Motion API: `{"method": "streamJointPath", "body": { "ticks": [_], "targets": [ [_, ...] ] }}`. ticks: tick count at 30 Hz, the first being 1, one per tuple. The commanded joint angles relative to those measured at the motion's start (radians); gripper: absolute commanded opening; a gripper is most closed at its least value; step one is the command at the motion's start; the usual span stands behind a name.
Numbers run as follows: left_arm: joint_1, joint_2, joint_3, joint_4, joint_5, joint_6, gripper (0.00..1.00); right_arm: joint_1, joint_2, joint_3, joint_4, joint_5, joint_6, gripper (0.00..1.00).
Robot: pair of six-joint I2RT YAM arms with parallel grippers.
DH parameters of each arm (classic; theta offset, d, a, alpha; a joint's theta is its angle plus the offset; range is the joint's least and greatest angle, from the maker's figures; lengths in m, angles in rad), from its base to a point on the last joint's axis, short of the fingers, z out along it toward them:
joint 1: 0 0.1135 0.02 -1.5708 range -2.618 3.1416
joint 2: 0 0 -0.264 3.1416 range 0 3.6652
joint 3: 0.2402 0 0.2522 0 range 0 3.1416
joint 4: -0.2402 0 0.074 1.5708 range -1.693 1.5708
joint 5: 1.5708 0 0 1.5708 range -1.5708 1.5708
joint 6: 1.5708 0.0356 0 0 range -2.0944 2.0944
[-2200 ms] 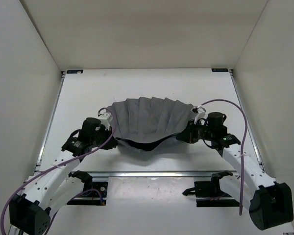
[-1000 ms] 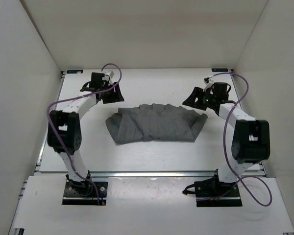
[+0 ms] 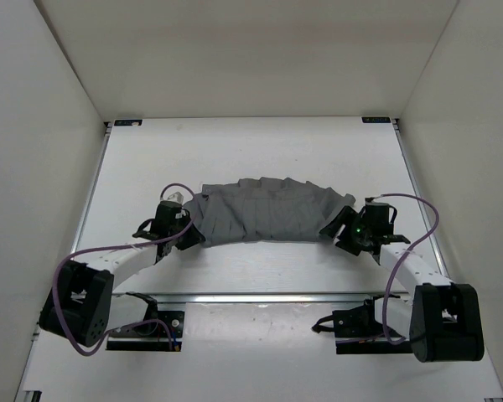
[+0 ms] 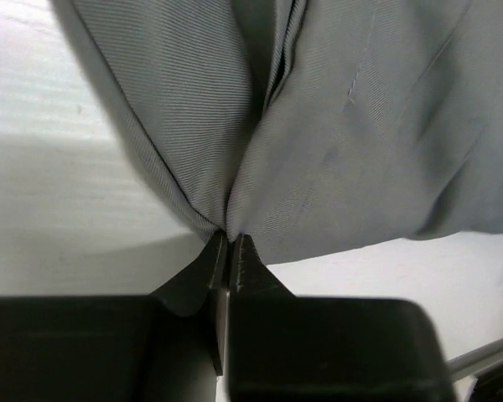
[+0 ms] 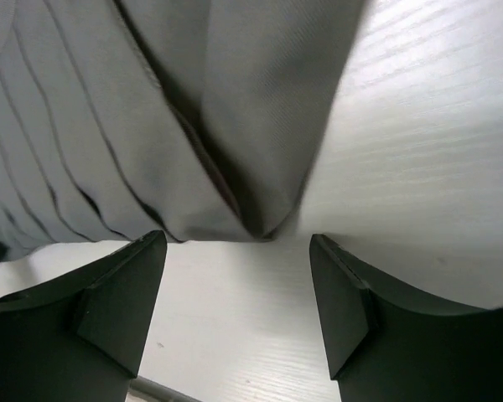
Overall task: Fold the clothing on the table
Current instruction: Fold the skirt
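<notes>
The clothing (image 3: pixel 264 213), dark grey and pleated, lies folded in a curved band across the middle of the white table (image 3: pixel 260 151). My left gripper (image 3: pixel 193 237) is at its near left corner. In the left wrist view that gripper (image 4: pixel 229 239) is shut on a pinched point of the clothing (image 4: pixel 360 126), which fans out from the tips. My right gripper (image 3: pixel 334 230) is at the near right corner. In the right wrist view it (image 5: pixel 236 243) stands open, and the clothing's corner (image 5: pixel 235 100) lies just ahead of its fingertips, not between them.
Thin metal rails run along the table's left edge (image 3: pixel 88 209), right edge (image 3: pixel 415 209) and front edge (image 3: pixel 260 296). White walls (image 3: pixel 42 167) enclose the sides and back. Both arm bases sit on the near side of the front rail.
Both arms have come back from the table's far side to the clothing's near corners. The left gripper has shut on the left corner. The clothing lies as it did before.
</notes>
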Motion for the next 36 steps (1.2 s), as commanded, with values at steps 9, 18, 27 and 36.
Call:
{"method": "streamJointPath", "body": {
  "ticks": [9, 18, 27, 36],
  "targets": [
    [-0.010, 0.024, -0.002, 0.052, -0.002, 0.012, 0.00, 0.035, 0.171, 0.051, 0.211, -0.095, 0.023, 0.00],
    [-0.001, 0.013, -0.032, 0.038, -0.040, 0.025, 0.00, 0.320, 0.278, 0.434, 0.265, -0.329, -0.105, 0.00],
    [0.003, 0.013, -0.060, 0.051, -0.051, 0.031, 0.00, 0.672, 0.749, 0.966, 0.035, -0.468, -0.311, 0.00],
    [0.022, -0.027, -0.088, 0.054, -0.037, 0.025, 0.00, 0.790, 0.972, 1.165, -0.080, -0.472, -0.355, 0.00]
  ]
}}
